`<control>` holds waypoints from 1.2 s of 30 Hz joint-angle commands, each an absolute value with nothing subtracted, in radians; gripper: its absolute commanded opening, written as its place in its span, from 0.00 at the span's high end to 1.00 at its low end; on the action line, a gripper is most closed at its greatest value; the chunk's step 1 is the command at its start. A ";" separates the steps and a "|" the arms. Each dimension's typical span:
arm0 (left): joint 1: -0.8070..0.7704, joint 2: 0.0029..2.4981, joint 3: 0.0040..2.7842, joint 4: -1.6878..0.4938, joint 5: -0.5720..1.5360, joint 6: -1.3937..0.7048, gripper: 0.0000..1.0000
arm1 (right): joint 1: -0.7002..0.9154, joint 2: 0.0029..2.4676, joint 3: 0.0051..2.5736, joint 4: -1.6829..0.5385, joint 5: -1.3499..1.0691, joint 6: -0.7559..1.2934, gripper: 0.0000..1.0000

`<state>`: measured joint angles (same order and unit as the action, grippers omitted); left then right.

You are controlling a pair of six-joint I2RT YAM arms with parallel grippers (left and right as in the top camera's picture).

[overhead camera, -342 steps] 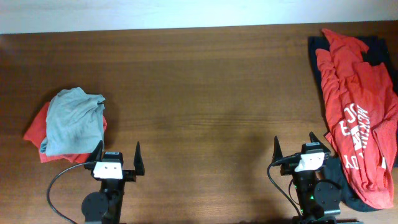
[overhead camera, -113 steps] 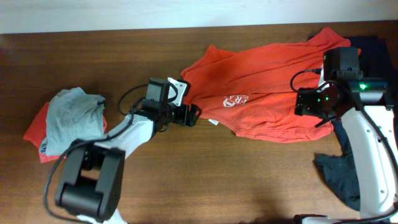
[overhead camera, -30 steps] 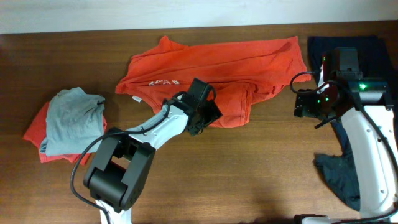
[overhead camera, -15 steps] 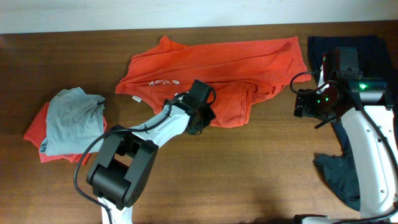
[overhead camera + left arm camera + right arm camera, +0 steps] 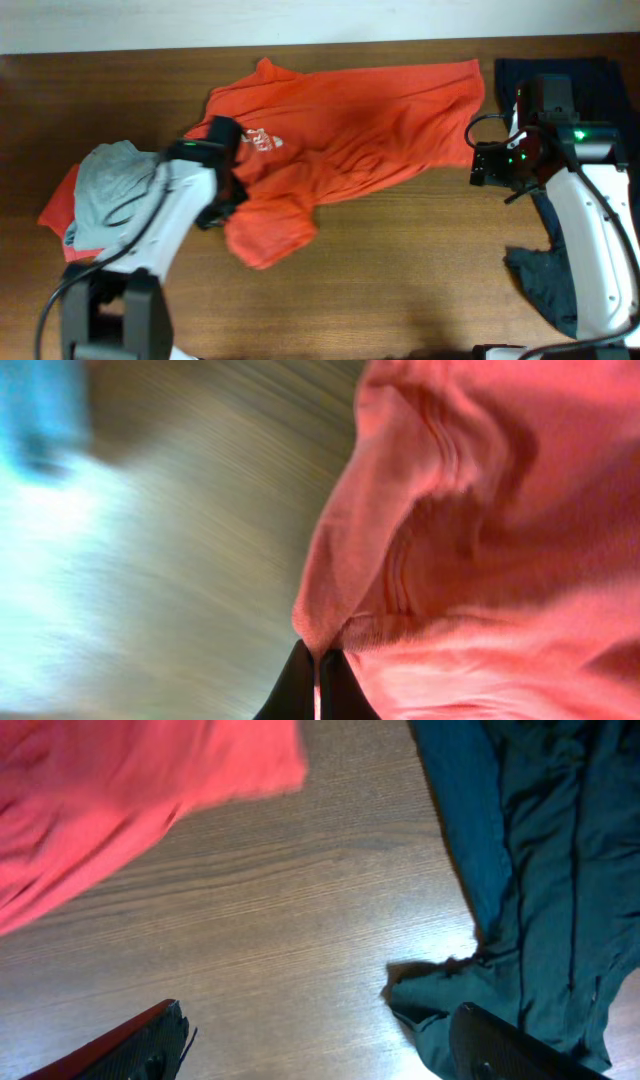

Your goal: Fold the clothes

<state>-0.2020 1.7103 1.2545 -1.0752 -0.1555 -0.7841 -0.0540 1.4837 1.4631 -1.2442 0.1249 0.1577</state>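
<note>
The table (image 5: 400, 280) is dark brown wood with a fine grain running along its length. It fills almost the whole overhead view, and only a pale strip (image 5: 300, 20) of the room shows beyond its far edge. The orange-red T-shirt (image 5: 350, 110) lies spread across the far middle of the table, rumpled, with its white lettering (image 5: 262, 142) near the left side. One flap (image 5: 270, 232) is drawn toward the near left, over bare wood. The left gripper (image 5: 317, 682) is pinched tight on the edge of that cloth. Its wrist view is blurred, showing folds of orange fabric against streaked wood. The right gripper (image 5: 330, 1055) has its fingers (image 5: 150, 1040) spread wide and holds nothing. It hangs over bare table between the T-shirt's right hem and the navy garment (image 5: 530, 870), which lies crumpled along the table's right side. At the left edge a grey shirt (image 5: 115, 190) sits heaped on a red cloth (image 5: 55, 215), just beside the left arm.
</note>
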 commanded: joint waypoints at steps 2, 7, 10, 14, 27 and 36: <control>-0.060 1.650 1.250 -1.094 -0.214 -0.709 1.00 | -0.060 1.547 1.476 -1.224 0.119 0.163 0.11; -0.046 1.651 1.250 -1.092 -0.196 -0.661 1.00 | -0.060 1.676 1.476 -1.182 0.051 0.162 0.12; -0.057 1.651 1.250 -1.085 -0.196 -0.661 1.00 | -0.060 1.764 1.476 -1.180 -0.006 0.128 0.18; -0.076 1.651 1.250 -1.082 -0.199 -0.660 1.00 | -0.059 1.934 1.476 -1.124 -0.110 0.103 0.28; -0.078 1.651 1.250 -1.082 -0.199 -0.657 1.00 | -0.059 2.067 1.473 -1.064 -0.252 0.030 0.85; -0.078 1.651 1.250 -1.082 -0.199 -0.657 1.00 | -0.059 2.059 1.472 -1.111 -0.252 0.012 0.96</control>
<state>-0.0765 1.6676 1.2545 -1.0809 -0.1913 -0.6727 -0.0540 2.0632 1.4635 -1.0771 -0.2382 0.0357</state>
